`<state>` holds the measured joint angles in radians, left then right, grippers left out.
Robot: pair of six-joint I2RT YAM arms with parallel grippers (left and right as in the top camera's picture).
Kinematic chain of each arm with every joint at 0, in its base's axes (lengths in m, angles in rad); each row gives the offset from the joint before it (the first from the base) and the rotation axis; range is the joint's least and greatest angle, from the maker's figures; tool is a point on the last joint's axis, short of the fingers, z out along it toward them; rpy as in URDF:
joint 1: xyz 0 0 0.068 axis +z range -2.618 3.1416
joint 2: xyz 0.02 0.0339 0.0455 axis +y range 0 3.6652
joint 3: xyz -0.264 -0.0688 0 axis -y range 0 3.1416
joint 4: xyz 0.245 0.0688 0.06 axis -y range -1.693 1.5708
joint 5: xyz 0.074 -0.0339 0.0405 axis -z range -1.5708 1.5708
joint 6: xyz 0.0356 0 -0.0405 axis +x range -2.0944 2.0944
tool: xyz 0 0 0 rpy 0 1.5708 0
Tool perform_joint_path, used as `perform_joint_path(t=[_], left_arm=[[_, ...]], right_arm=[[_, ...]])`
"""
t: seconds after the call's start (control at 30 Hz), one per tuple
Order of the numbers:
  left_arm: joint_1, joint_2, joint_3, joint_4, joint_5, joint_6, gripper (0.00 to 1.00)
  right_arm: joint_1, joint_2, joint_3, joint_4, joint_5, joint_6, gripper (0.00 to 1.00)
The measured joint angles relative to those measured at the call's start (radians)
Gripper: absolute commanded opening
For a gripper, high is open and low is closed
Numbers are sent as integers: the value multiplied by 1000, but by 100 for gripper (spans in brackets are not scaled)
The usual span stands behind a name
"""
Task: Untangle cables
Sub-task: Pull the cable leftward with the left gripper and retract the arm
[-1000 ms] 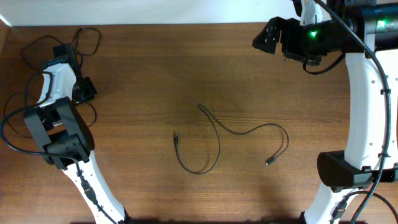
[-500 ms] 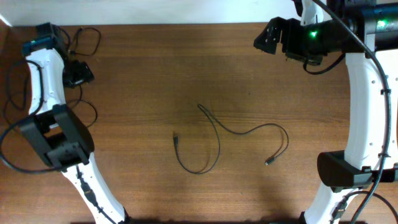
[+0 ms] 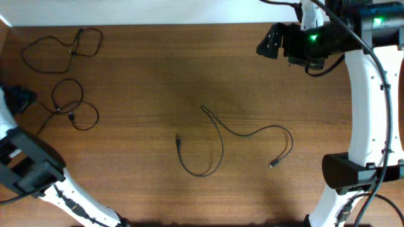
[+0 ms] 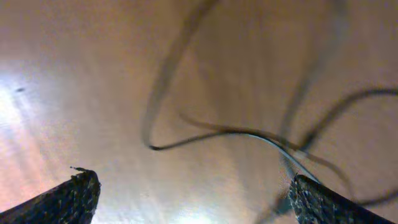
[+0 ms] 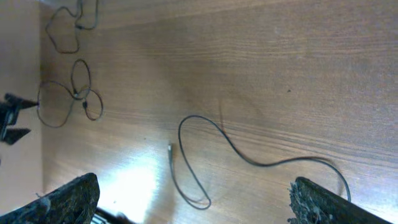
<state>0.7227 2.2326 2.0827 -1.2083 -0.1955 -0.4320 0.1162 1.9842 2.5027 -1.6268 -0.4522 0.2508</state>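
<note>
Three thin black cables lie apart on the brown table. One cable loops at the far left corner. A second cable makes small loops below it. The third cable snakes across the middle; the right wrist view shows it too. My left gripper sits at the table's left edge, just left of the second cable, open and holding nothing. Its wrist view shows blurred cable loops ahead of the open gripper. My right gripper hangs high over the far right, open and empty.
The table's far edge meets a white wall. The right arm's white link and base stand along the right side. The left arm's base fills the near left corner.
My left gripper has opened wide and swung from beside the far-left cables out to the table's left edge. The corner cable now lies uncovered; the second is still partly hidden. The right arm has barely moved.
</note>
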Motion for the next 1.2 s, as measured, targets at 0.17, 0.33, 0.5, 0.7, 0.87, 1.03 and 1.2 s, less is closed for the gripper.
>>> perform_joint_path(t=[0.17,0.33,0.5,0.7,0.87,1.03,1.2], left_arm=[[82,0,-11,0,0,-11,80],[109,0,-11,-2,0,-15,79],[109,7,-17,16,0,14,80],[109,117,-24,68,0,33,47],[109,135,-32,126,0,40,20],[109,135,-32,163,0,44,14],[109,135,-32,220,11,46,13]], right_arm=[[0,0,-66,36,8,-5,98],[0,0,-71,56,8,-4,98],[0,0,-71,58,8,-4,98],[0,0,-71,58,7,-4,98],[0,0,-71,58,8,-4,98],[0,0,-71,58,7,-4,98],[0,0,-71,58,7,0,98]])
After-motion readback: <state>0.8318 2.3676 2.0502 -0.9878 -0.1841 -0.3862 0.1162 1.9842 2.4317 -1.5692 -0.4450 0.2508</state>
